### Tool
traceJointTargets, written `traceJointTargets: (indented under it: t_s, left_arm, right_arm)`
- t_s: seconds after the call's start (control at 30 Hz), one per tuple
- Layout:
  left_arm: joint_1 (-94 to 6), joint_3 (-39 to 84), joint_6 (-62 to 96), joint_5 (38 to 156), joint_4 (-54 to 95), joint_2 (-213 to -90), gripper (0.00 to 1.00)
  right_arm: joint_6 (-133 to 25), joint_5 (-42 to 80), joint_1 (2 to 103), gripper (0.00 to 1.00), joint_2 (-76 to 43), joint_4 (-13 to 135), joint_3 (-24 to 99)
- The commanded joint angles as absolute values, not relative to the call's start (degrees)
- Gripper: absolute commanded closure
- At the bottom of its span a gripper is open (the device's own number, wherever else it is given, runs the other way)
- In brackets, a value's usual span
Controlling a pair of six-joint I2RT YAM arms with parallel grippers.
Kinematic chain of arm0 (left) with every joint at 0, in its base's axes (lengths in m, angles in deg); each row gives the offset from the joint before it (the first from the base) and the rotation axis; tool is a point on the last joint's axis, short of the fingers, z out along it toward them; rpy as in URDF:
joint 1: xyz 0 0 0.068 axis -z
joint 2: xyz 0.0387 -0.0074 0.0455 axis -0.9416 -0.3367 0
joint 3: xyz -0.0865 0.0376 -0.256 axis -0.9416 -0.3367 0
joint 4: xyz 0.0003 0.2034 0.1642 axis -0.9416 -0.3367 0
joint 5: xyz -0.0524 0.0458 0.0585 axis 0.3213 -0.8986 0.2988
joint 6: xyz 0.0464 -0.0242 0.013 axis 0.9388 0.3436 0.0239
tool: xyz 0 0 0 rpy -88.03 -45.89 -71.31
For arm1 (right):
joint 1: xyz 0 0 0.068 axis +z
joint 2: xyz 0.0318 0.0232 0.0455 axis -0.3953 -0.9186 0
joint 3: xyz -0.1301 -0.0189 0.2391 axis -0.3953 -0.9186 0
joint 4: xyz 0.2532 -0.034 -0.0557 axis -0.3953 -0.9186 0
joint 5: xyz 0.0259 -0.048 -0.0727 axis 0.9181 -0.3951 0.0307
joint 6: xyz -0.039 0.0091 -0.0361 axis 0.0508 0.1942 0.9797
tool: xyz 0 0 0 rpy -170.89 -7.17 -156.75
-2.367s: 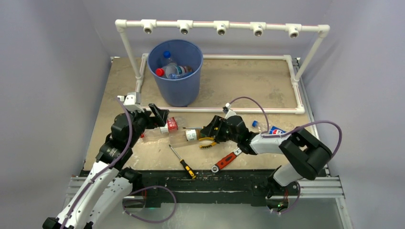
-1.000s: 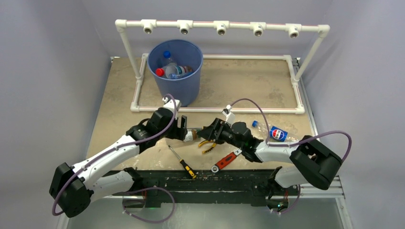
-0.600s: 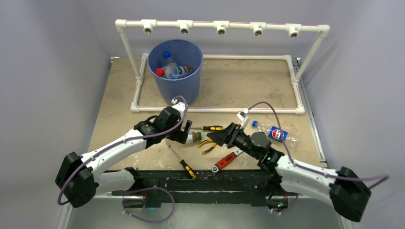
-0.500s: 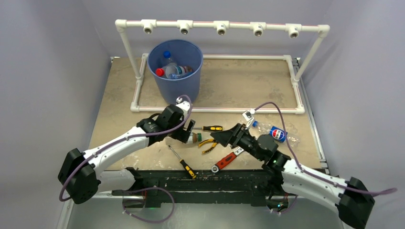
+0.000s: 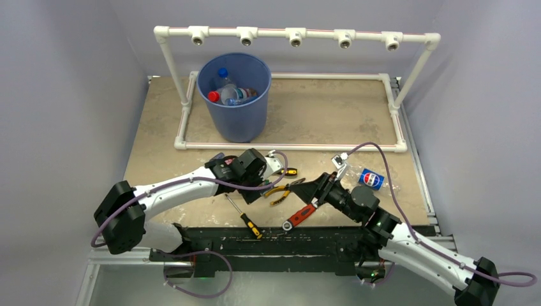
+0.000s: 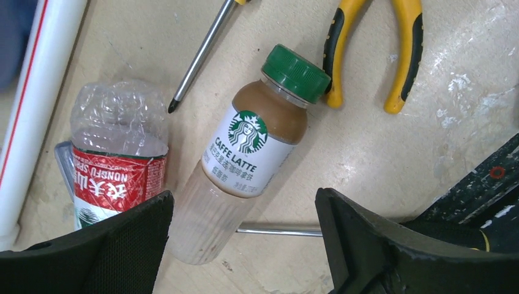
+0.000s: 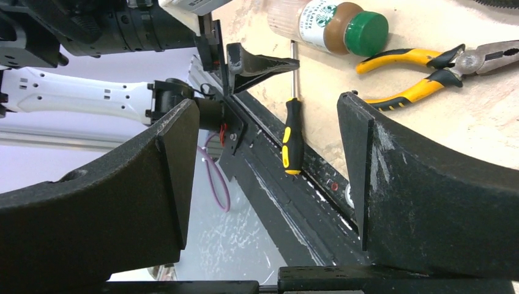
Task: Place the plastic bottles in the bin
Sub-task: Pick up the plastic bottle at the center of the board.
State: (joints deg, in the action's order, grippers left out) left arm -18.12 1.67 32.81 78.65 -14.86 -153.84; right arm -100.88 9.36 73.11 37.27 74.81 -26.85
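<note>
The sandy table [image 5: 319, 115] carries a white pipe frame [image 5: 293, 33] across its far half. At the frame's left end stands the blue bin [image 5: 235, 118], upright, with several bottles [image 5: 227, 89] already lying in it, a red cap and a blue cap showing. Both arms reach in low over the table's near strip.

The left fingers [image 6: 110, 257] are spread wide and empty. From the wrist, a coffee-latte bottle [image 6: 254, 153] with a green cap lies flat on the table between them. It looks untouched below them, though the view does not quite settle the gap. The right fingers [image 7: 122, 184] are likewise spread, holding nothing, and point toward that same bottle.

Just beside the latte bottle lies a crushed clear bottle [image 6: 116, 159] with a red label, near the frame's pipe. Well to the right, a blue-labelled bottle [image 5: 369, 178] lies on the table. Yellow-handled pliers [image 6: 411, 55] lie near the green cap. A red-handled wrench [image 5: 300, 215] and a screwdriver [image 5: 245, 218] lie by the near edge.
</note>
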Motion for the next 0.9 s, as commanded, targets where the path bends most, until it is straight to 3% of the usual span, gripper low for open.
traceJointTargets:
  t_s: [0.0, 0.27, 0.5, 0.87]
  left_arm:
    - [-17.9, 2.9, 40.4, 77.5, -12.1, -155.0, 0.14]
    - [-17.9, 7.5, 44.0, 78.6, -11.4, -163.8, 0.19]
    - [-17.9, 6.5, 44.7, 82.5, -9.3, -164.9, 0.29]
    - [-17.9, 3.5, 44.2, 86.9, -7.2, -167.1, 0.37]
  right_arm:
    - [-98.6, 8.4, 73.1, 0.19, 37.8, 73.7, -26.4]
    - [-97.7, 8.4, 73.1, 0.19, 40.1, 70.9, -24.5]
    - [-96.4, 5.9, 73.1, 0.19, 46.1, 63.3, -21.3]
    - [-94.8, 5.0, 73.1, 0.18, 45.6, 61.8, -18.1]
